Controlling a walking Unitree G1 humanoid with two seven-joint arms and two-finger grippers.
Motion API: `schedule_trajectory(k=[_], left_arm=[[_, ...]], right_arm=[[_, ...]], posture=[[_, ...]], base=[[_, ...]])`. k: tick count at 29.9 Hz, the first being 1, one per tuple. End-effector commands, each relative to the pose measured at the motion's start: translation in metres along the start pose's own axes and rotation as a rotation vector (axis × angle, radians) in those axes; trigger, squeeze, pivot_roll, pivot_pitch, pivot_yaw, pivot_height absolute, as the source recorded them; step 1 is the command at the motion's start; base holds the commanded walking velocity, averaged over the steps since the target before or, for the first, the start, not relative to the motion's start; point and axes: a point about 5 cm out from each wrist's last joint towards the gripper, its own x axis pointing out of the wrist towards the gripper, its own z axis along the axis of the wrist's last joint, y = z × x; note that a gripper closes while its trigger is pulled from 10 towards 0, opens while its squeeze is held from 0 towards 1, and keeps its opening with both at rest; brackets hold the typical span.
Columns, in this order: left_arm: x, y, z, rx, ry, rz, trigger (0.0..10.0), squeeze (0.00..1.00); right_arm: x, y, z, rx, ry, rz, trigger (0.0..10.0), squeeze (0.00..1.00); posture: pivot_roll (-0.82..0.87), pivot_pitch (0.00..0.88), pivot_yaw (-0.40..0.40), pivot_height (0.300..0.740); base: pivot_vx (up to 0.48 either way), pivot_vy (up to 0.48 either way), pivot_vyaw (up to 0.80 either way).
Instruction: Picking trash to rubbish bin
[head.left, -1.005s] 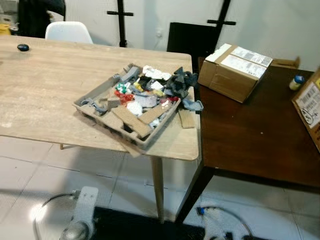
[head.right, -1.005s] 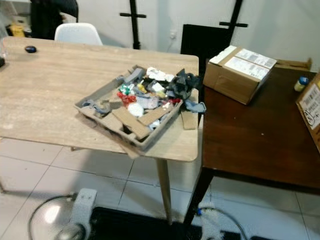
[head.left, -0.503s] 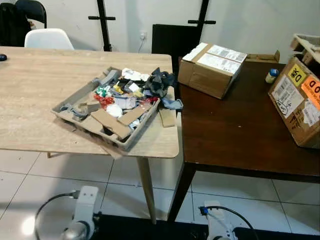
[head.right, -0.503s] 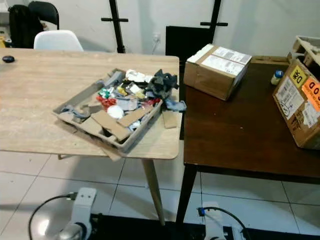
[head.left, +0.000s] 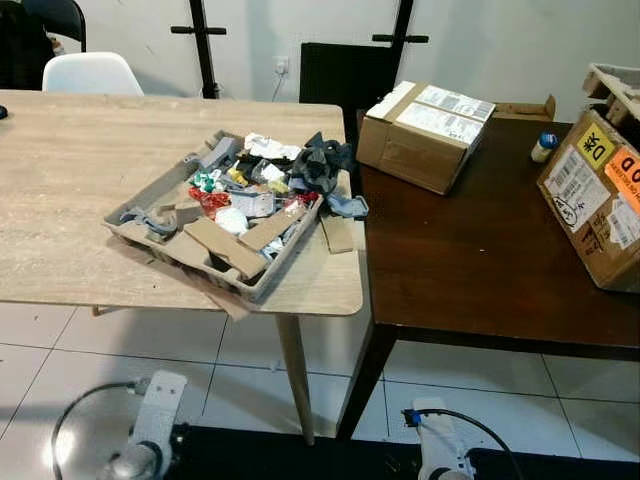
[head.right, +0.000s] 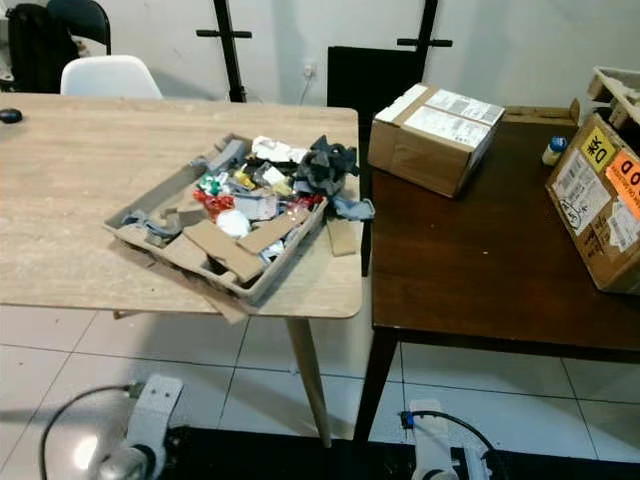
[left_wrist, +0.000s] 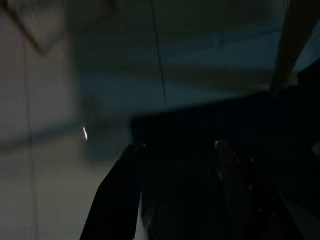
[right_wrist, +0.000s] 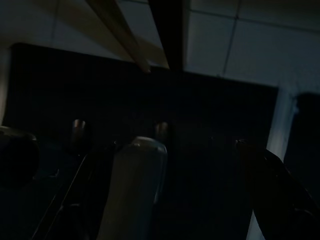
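Observation:
A grey pulp tray sits at the near right corner of the light wooden table. It is heaped with trash: brown cardboard strips, a red wrapper, white scraps and a dark crumpled cloth. A loose cardboard piece lies on the table beside the tray. My left arm and right arm hang low near the floor, far below the tray. In the dim left wrist view my left gripper is open over floor tiles, with nothing between its fingers.
A dark brown table butts against the light one on the right. It carries a cardboard box, a labelled box at the right edge and a small bottle. A white chair stands behind. White floor tiles lie below.
The camera has swung to the right over the last second, so the tray sits further left in the picture and more of the dark table shows. Nothing on the tables has moved.

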Motion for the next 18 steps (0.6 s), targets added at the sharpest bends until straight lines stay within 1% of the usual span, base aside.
schedule_trajectory(k=[1, 2, 3, 4, 5, 6, 7, 8, 9, 10, 12, 14, 15, 16, 18], left_arm=[[0.001, -0.006, 0.006, 0.106, -0.016, -0.082, 10.0, 0.0], [0.003, -0.009, 0.012, 0.151, -0.038, -0.122, 10.0, 0.0], [0.004, -0.014, 0.019, 0.171, -0.064, -0.173, 10.0, 0.0], [0.005, -0.017, 0.023, 0.181, -0.083, -0.206, 10.0, 0.0], [0.005, -0.023, 0.029, 0.162, -0.106, -0.284, 10.0, 0.0], [0.004, -0.029, 0.035, 0.168, -0.123, -0.366, 10.0, 0.0], [0.004, -0.029, 0.035, 0.168, -0.123, -0.366, 10.0, 0.0], [0.002, -0.038, 0.038, 0.225, -0.118, -0.493, 10.0, 0.0], [0.002, -0.04, 0.038, 0.25, -0.107, -0.523, 10.0, 0.0], [0.002, -0.04, 0.038, 0.25, -0.107, -0.523, 10.0, 0.0], [0.002, -0.039, 0.037, 0.285, -0.091, -0.521, 10.0, 0.0], [0.004, -0.038, 0.036, 0.285, -0.088, -0.492, 10.0, 0.0], [0.004, -0.038, 0.036, 0.285, -0.088, -0.492, 10.0, 0.0], [0.004, -0.038, 0.031, 0.299, -0.063, -0.463, 10.0, 0.0], [0.004, -0.038, 0.028, 0.305, -0.053, -0.457, 10.0, 0.0]], right_arm=[[0.0, 0.0, 0.007, -0.019, -0.032, 0.059, 10.0, 0.0], [0.0, 0.002, 0.01, -0.043, -0.039, 0.101, 10.0, 0.0], [0.0, 0.004, 0.013, -0.08, -0.046, 0.158, 10.0, 0.0], [-0.001, 0.006, 0.014, -0.105, -0.05, 0.195, 10.0, 0.0], [-0.002, 0.009, 0.016, -0.156, -0.052, 0.258, 10.0, 0.0], [-0.003, 0.012, 0.017, -0.213, -0.053, 0.334, 10.0, 0.0], [-0.003, 0.012, 0.017, -0.213, -0.053, 0.334, 10.0, 0.0], [-0.008, 0.019, 0.015, -0.343, -0.024, 0.489, 10.0, 0.0], [-0.01, 0.02, 0.013, -0.393, -0.004, 0.538, 10.0, 0.0], [-0.01, 0.02, 0.013, -0.393, -0.004, 0.538, 10.0, 0.0], [-0.014, 0.017, 0.004, -0.503, 0.08, 0.596, 10.0, 0.0], [-0.017, 0.01, -0.005, -0.581, 0.169, 0.6, 10.0, 0.0], [-0.017, 0.01, -0.005, -0.581, 0.169, 0.6, 10.0, 0.0], [-0.021, 0.005, -0.013, -0.607, 0.203, 0.616, 10.0, 0.0], [-0.023, 0.004, -0.015, -0.593, 0.199, 0.619, 10.0, 0.0]], posture=[[0.11, 0.099, -0.013, 0.74], [0.11, 0.099, -0.013, 0.74], [0.11, 0.099, -0.012, 0.74], [0.11, 0.099, -0.012, 0.74], [0.11, 0.096, -0.008, 0.74], [0.11, 0.096, -0.006, 0.74], [0.11, 0.096, -0.006, 0.74], [0.11, 0.095, -0.002, 0.74], [0.11, 0.095, -0.002, 0.74], [0.11, 0.095, -0.002, 0.74], [0.11, 0.096, -0.001, 0.74], [0.11, 0.096, -0.001, 0.74], [0.11, 0.096, -0.001, 0.74], [0.11, 0.098, -0.004, 0.74], [0.11, 0.098, -0.004, 0.74]], base=[[0.0, 0.0, 0.0], [0.0, 0.0, 0.0], [0.0, 0.0, 0.0], [0.0, 0.0, 0.0], [0.0, 0.0, 0.0], [0.0, 0.0, 0.0], [0.0, 0.0, 0.0], [0.0, 0.0, 0.0], [0.0, 0.0, 0.0], [0.0, 0.0, 0.0], [0.0, 0.0, 0.0], [0.0, 0.0, 0.0], [0.0, 0.0, 0.0], [0.0, 0.0, 0.0], [0.0, 0.0, 0.0]])
